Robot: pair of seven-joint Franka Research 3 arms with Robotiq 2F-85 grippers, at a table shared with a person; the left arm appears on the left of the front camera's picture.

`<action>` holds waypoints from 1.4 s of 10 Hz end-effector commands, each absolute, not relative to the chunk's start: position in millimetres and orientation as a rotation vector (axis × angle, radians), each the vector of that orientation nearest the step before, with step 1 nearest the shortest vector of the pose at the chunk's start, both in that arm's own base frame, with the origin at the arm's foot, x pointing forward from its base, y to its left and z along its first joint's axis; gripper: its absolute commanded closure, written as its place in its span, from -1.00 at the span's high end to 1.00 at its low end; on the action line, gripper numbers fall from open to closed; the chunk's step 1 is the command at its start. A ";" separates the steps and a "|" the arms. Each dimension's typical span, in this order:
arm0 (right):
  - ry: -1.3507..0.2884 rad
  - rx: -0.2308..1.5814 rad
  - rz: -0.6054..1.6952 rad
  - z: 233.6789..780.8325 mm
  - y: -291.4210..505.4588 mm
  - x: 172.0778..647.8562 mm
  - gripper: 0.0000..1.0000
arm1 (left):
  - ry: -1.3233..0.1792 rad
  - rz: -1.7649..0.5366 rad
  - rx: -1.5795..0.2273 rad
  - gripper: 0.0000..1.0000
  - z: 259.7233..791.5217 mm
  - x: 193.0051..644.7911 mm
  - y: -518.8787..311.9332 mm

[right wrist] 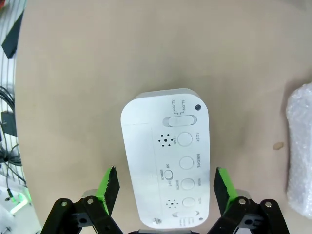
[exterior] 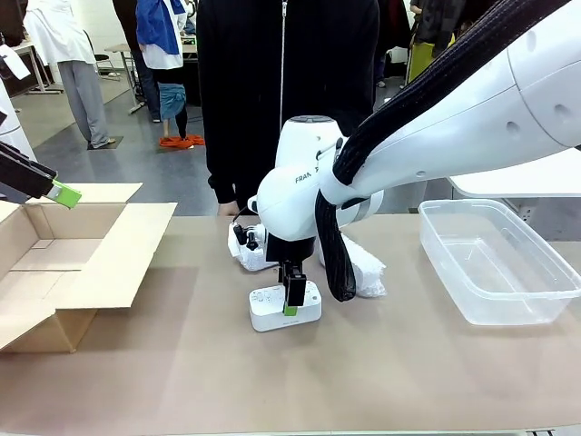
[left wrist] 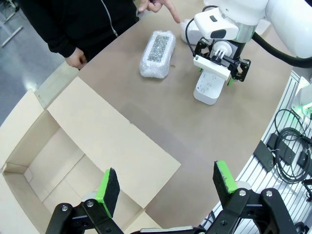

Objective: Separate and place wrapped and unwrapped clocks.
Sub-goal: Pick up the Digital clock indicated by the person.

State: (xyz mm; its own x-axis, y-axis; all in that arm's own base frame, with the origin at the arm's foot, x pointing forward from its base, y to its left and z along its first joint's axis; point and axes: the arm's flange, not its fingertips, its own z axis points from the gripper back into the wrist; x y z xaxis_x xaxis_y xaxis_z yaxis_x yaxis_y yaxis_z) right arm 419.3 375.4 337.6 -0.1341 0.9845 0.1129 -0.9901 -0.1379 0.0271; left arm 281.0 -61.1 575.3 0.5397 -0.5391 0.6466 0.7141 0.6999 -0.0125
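Nearest the robot, the left gripper [left wrist: 165,187] hangs over the open brown cardboard box [left wrist: 112,146] at the left side of the brown table [left wrist: 195,146]. Its two green-padded fingers are spread wide and have nothing in them. A bit farther in, at the middle of the table, lies the smooth white plastic clock with buttons on top [right wrist: 165,146]. It has no wrap on it. The right gripper [exterior: 292,295] points straight down at this clock, with one finger on each side and a gap left on both sides, so it is wide open and holds nothing yet. This looks like the step of picking up the bare clock. The next move would be to go down a little, keep the clock in the middle, and squeeze its two long sides. The sides are smooth, so it could slip if the hold is off centre. Just behind the clock lies a lumpy bundle in whitish bubble wrap [left wrist: 157,53], with a second white bundle [exterior: 250,256] near it. The large clear plastic tub [exterior: 436,241] waits to the right. At the far edge stands a person whose hand [left wrist: 158,5] points at the table
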 end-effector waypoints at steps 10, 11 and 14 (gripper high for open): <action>-0.062 0.049 1.709 309.1 382.6 427.2 0.65 | -0.658 -0.762 -0.306 1.00 574.8 280.7 -60.6; -0.069 0.050 1.708 309.0 382.8 427.0 0.60 | -0.658 -0.762 -0.306 1.00 574.8 280.7 -60.6; -0.044 0.076 1.715 311.9 381.4 426.0 -0.09 | -0.658 -0.762 -0.306 1.00 574.8 280.7 -60.6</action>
